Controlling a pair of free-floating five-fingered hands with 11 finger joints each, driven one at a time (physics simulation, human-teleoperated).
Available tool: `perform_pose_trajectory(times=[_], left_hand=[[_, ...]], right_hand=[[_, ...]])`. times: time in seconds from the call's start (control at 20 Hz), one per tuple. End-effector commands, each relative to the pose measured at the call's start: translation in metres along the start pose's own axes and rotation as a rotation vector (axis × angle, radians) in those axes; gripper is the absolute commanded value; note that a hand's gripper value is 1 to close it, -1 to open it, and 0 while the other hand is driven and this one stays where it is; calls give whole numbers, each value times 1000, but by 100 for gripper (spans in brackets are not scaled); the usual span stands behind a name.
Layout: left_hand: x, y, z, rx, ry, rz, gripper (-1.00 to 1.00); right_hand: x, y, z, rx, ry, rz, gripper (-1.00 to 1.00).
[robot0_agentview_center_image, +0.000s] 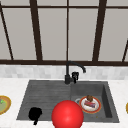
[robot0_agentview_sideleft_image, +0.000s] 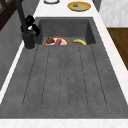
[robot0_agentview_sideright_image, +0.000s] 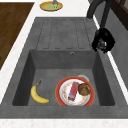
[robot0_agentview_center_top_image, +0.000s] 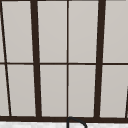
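Two black hands show. The right hand (robot0_agentview_center_image: 75, 75) hangs against the lever side of the single black faucet (robot0_agentview_center_image: 68, 72) at the sink's back edge. The left hand (robot0_agentview_center_image: 35, 114) hovers over the front left corner of the ribbed drainboard (robot0_agentview_sideleft_image: 65, 75), just beside one large red ball (robot0_agentview_center_image: 67, 115) whose lower part is cut off by the picture's edge. Both hands read as dark clumps, so it cannot be told whether either grips anything. The basin (robot0_agentview_sideright_image: 27, 72) holds one banana (robot0_agentview_sideright_image: 38, 95) and one red-rimmed plate (robot0_agentview_sideright_image: 59, 86) carrying a brown muffin (robot0_agentview_sideright_image: 84, 89) and a red bar (robot0_agentview_sideright_image: 73, 90), plate and banana apart. Two yellow plates sit on the counter, one on the left (robot0_agentview_center_image: 3, 105) and one on the right (robot0_agentview_sideleft_image: 79, 6). The drainboard's long ribbed surface lies bare.
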Motion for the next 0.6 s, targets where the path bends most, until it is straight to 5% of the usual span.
perform_pose_trajectory(times=[0.0,0.55], left_hand=[[0,0,0,0,0,0,0],[0,0,0,0,0,0,0]], right_hand=[[-25,24,-19,-12,-6,-52,100],[-14,16,-14,-33,-52,-115,100]])
